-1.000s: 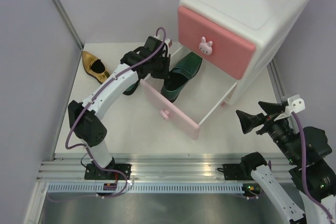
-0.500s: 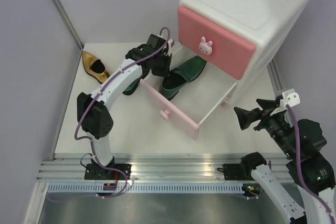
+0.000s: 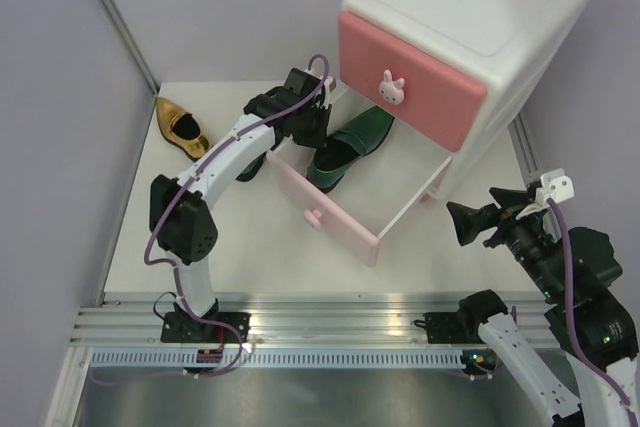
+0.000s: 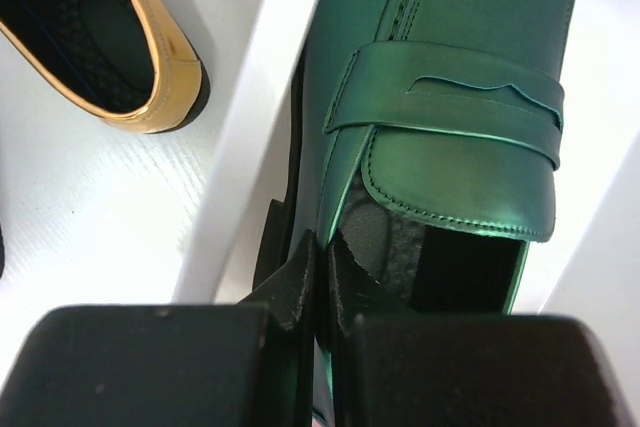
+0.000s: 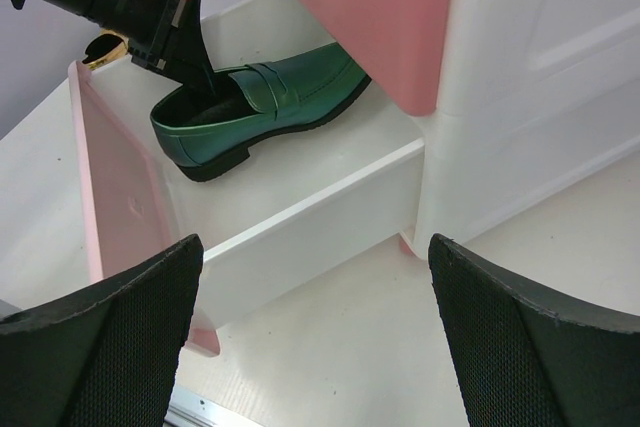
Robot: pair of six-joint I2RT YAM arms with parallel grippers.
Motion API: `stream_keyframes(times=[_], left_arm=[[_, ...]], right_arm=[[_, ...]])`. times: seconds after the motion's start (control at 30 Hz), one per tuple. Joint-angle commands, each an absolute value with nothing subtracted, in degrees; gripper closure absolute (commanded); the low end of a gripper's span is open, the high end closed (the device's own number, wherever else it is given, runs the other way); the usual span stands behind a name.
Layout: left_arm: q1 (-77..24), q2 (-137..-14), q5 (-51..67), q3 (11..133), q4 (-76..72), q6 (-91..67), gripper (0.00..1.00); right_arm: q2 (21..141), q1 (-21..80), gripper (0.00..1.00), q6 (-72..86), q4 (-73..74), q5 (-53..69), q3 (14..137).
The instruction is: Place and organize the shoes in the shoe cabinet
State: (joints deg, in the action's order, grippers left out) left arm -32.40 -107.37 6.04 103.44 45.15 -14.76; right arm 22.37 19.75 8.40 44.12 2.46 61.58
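The white shoe cabinet (image 3: 480, 17) stands at the back right, its lower pink-fronted drawer (image 3: 322, 211) pulled out. One metallic green shoe (image 3: 347, 142) lies in that drawer, toe under the upper drawer. My left gripper (image 3: 306, 129) is shut on its heel-side rim. The left wrist view shows the fingers (image 4: 300, 272) pinching the green shoe's (image 4: 450, 137) wall beside the drawer's white side wall (image 4: 250, 147). A gold shoe (image 3: 181, 127) lies on the table at the far left. My right gripper (image 3: 470, 227) hangs open, off the drawer's right corner.
The upper drawer is closed, its bunny knob (image 3: 393, 88) facing forward. A dark shoe (image 3: 250, 167) lies under my left arm, mostly hidden. The gold shoe's heel (image 4: 160, 67) is just outside the drawer wall. Grey walls close in the left and the back.
My left gripper has swung the green shoe's toe to the right, further under the upper drawer. My right arm has drifted slightly to the left.
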Motion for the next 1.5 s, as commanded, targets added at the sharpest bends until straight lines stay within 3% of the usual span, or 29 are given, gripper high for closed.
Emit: stream_keyframes(times=[0.0, 0.8, 1.2, 1.33, 1.47], left_arm=[[-33.2, -105.7, 3.9, 103.8, 38.2, -18.0, 0.96], [-34.0, -109.5, 4.7, 102.8, 36.3, -21.1, 0.85], [-34.1, -108.3, 2.9, 102.8, 36.3, -20.0, 0.56], [-34.0, -104.5, 4.6, 102.7, 36.6, -20.1, 0.38], [-34.1, -100.7, 7.2, 102.7, 37.1, -20.8, 0.29]], right_arm=[[21.7, 19.8, 0.02, 9.7, 42.3, 1.1, 61.0], [20.1, 19.8, 0.02, 10.9, 43.4, 0.6, 60.9], [19.2, 19.8, 0.02, 11.0, 43.9, 0.4, 61.3], [19.3, 19.8, 0.02, 10.8, 43.9, 0.4, 61.6], [19.6, 19.8, 0.02, 10.5, 43.9, 0.4, 62.2]])
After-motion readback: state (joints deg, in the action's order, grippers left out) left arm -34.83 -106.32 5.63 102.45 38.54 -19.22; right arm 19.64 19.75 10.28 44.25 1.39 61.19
